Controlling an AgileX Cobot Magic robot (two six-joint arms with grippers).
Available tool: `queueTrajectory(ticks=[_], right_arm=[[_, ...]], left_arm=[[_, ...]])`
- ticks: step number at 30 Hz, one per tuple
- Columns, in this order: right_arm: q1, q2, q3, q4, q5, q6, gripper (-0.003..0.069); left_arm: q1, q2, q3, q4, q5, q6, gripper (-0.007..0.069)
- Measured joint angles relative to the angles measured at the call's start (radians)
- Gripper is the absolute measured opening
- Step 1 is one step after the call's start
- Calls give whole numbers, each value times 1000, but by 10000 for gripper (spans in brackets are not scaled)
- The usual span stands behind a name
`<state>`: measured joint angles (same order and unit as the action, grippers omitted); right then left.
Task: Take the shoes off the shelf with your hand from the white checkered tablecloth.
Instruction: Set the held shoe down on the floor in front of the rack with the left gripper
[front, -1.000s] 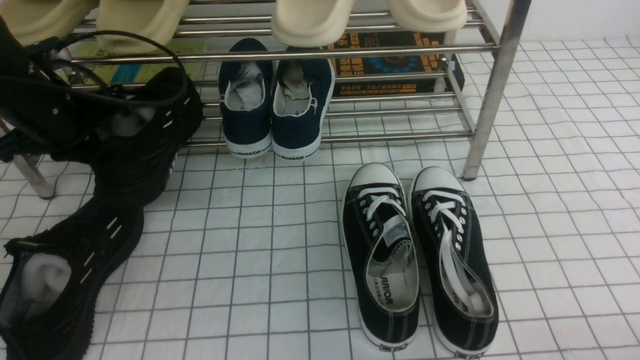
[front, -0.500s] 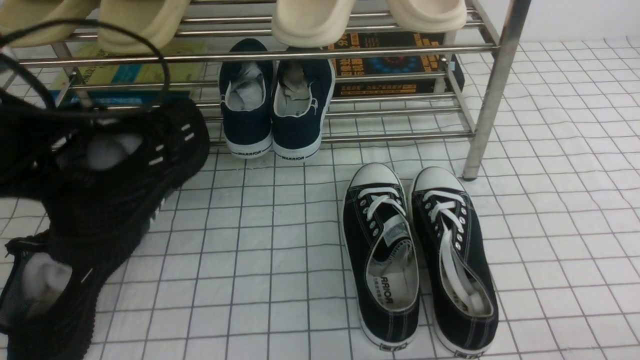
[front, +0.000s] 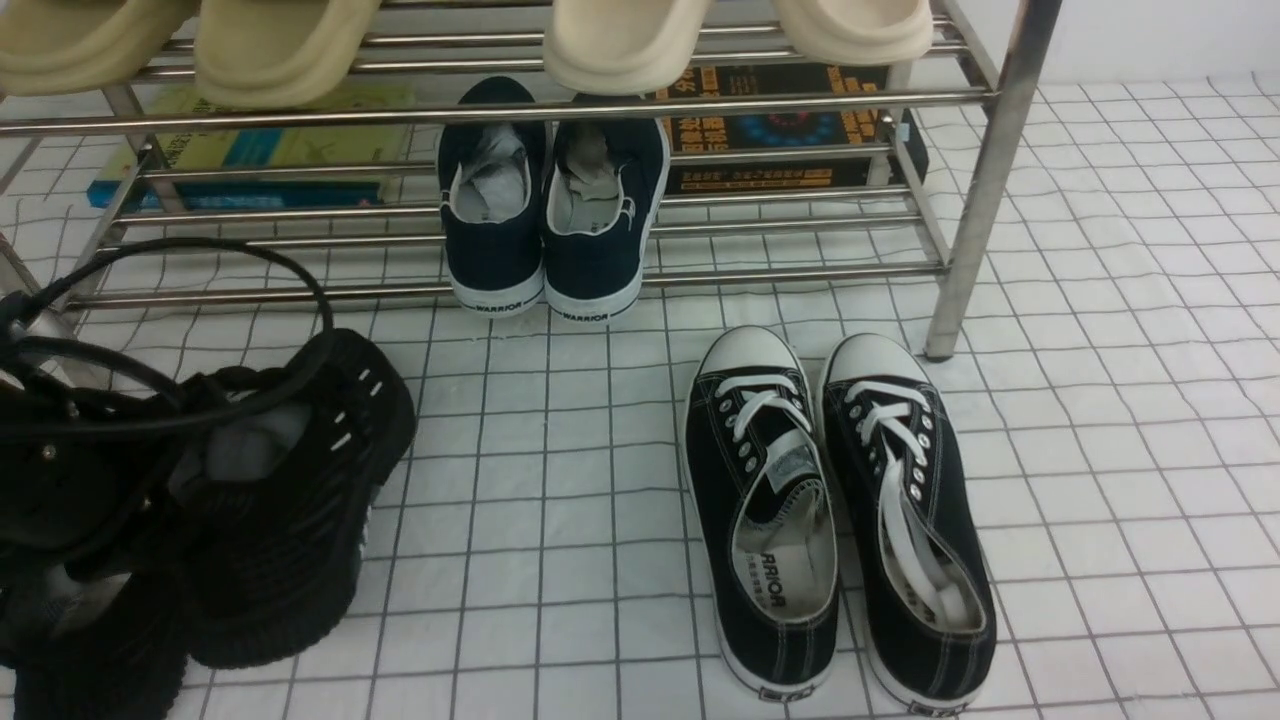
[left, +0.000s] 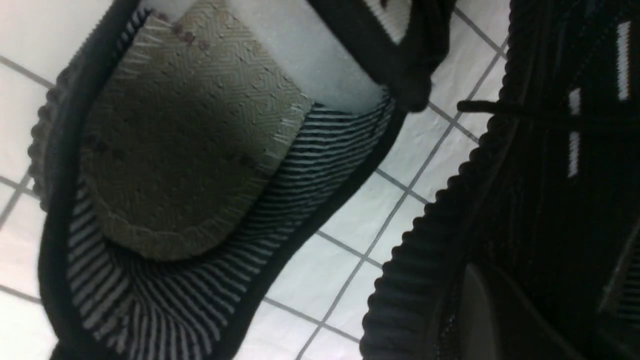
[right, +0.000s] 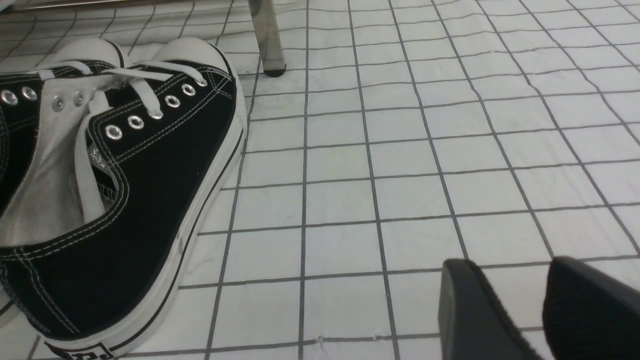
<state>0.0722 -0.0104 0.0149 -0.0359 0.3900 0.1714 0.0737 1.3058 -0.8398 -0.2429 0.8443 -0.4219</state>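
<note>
Left pincer (front: 120, 480) lowered toward tablecloth (front: 560, 500), clamped on black sneaker (front: 300, 520), cables (front: 250, 255) looping above

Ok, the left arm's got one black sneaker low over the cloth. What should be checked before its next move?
1. Grip: left gripper shut on the held sneaker, ok.
2. Clearance: sneaker is off the shelf, ok.
3. Touchdown: its sole resting on the tablecloth, cannot tell.
4. Pair: other black sneaker lies on the cloth beside it, ok.
5. Spare arm: right gripper open and empty, ok.
</note>
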Motion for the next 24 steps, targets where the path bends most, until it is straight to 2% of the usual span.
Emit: queueTrajectory(ticks=[9,13,19,20,22,24], right_arm=[[0,0,0,0,0,0,239],[0,0,0,0,0,0,239],[0,0,0,0,0,0,239],[0,0,0,0,0,0,239],[0,0,0,0,0,0,239],[0,0,0,0,0,0,239]], left_arm=[[0,0,0,-32,-19,1,52],[0,0,0,-37,-31,14,111],[0,-12,-4,-46,-28,79,311],[0,-14,-7,-46,-27,83,317],[0,-34,-44,-31,16,126,379],[0,-52,-87,-12,45,147,393]])
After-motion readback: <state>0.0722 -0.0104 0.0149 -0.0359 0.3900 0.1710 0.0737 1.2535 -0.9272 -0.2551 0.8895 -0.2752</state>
